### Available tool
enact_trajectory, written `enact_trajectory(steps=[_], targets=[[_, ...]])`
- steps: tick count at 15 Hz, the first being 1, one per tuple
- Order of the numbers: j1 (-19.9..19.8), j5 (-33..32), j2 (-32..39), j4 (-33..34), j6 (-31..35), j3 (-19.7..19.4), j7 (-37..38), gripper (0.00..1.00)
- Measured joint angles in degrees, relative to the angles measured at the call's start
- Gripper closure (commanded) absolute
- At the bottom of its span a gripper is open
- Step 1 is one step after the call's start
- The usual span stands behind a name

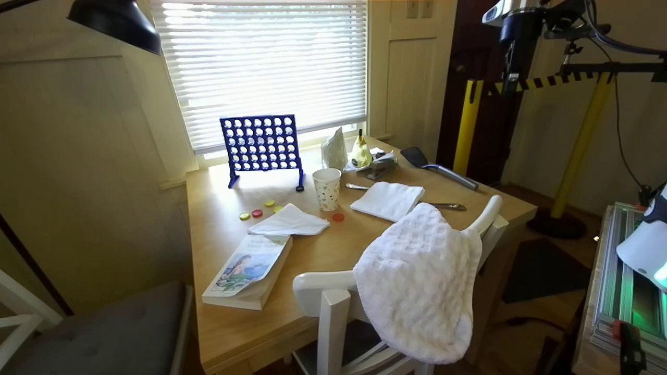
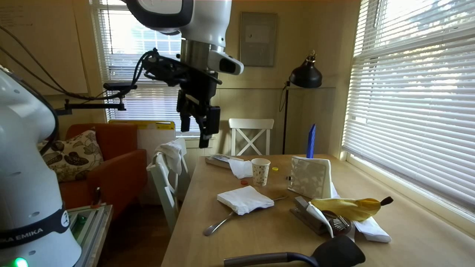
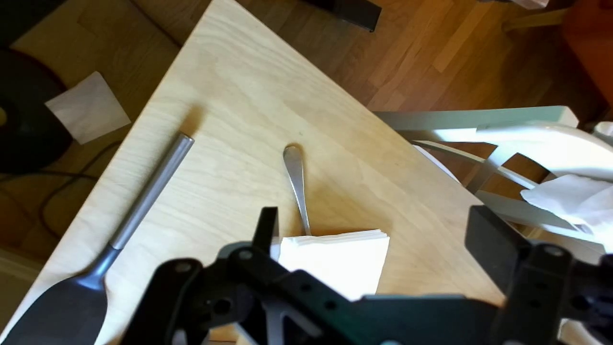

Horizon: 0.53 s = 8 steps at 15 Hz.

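Fingers [image 3: 493, 244] wide apart and empty, my gripper [image 2: 195, 135] hangs higher than the paper cup [image 2: 260, 172] — near that cup the napkin stack [image 2: 245, 200] lies across a metal utensil [image 3: 296, 175], ungripped — so I judge nothing done and all the handling left.

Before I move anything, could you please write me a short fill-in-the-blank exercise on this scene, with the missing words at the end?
1. The jaws of the end effector stand wide ____, gripping nothing.
2. The metal utensil lies partly hidden, tucked ____ the folded white napkins.
3. The patterned cup stands ____ rather than tipped over.
4. The color of the standing game grid is ____.

Missing words: open; under; upright; blue.
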Motion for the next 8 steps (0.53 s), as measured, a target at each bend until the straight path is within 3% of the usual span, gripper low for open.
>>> enact_trajectory(steps=[4,8], targets=[[-1.6,-0.2,0.5,-0.1,5.5,-0.5,-3.6,0.0],[0.8,5.0,7.9,3.5,15.1,-7.5,-19.4,0.0]])
